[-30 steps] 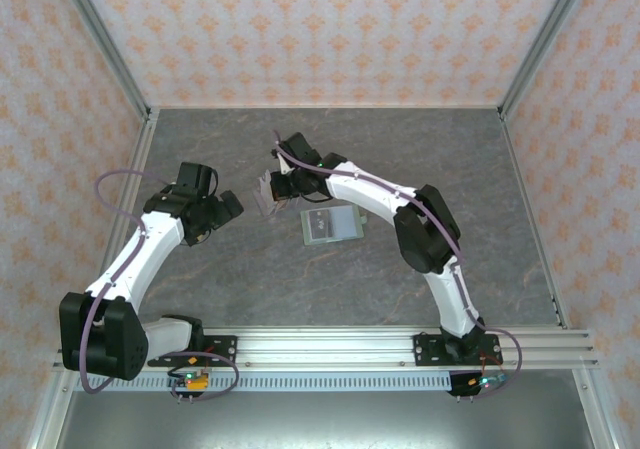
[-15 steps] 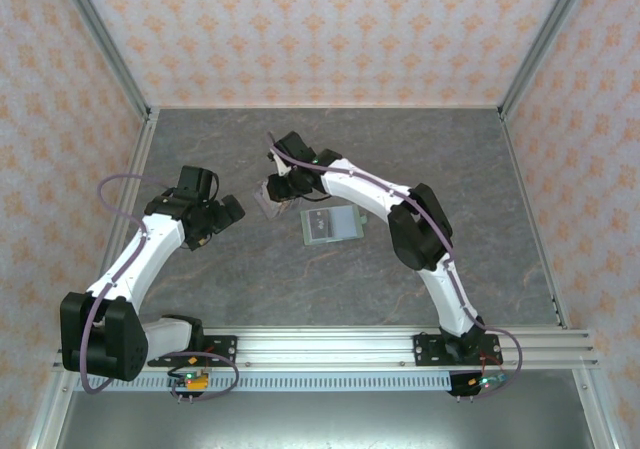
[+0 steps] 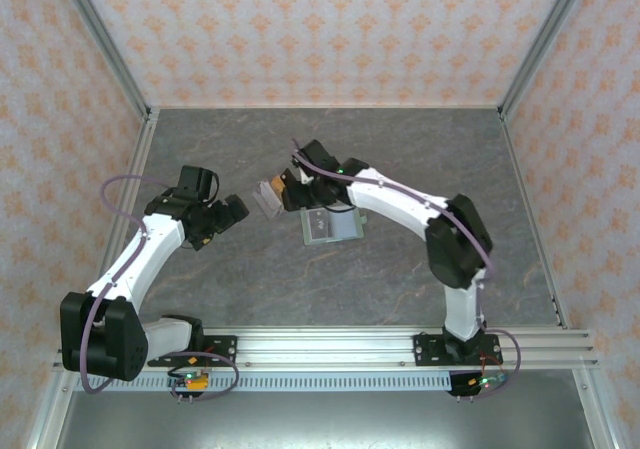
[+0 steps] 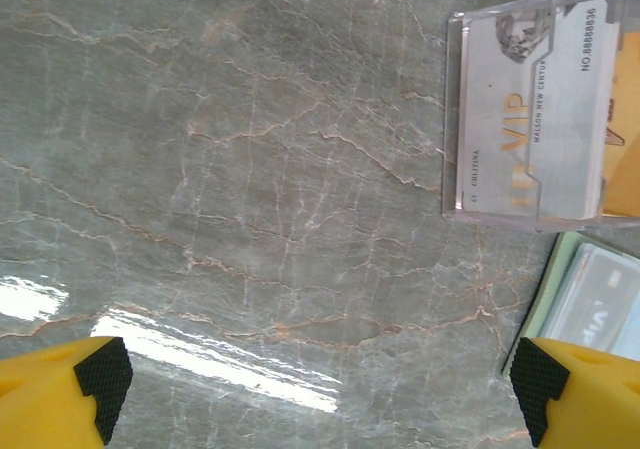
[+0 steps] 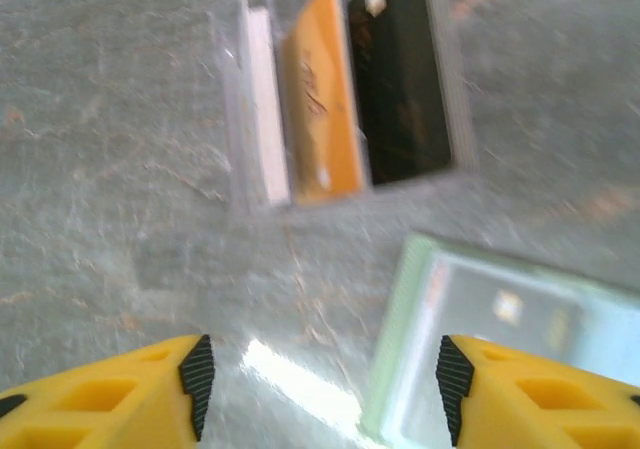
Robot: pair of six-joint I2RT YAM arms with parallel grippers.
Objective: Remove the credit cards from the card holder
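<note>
Right wrist: cards near holder

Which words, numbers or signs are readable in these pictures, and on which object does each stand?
"VIP": large gold letters on the whitish card in the clear sleeve.
"NO.8888836": same card, near its edge; digits slightly uncertain.
"MAISON NEW CENTU...": same card, small line; ending unclear.
"VI...": grey card in the card holder, cut off.
Other small print: unreadable.

We're looking at a lab robot cell: grey marble-look tabletop, orange-patterned wall panels left, far and right, aluminium rail along near edge.
</note>
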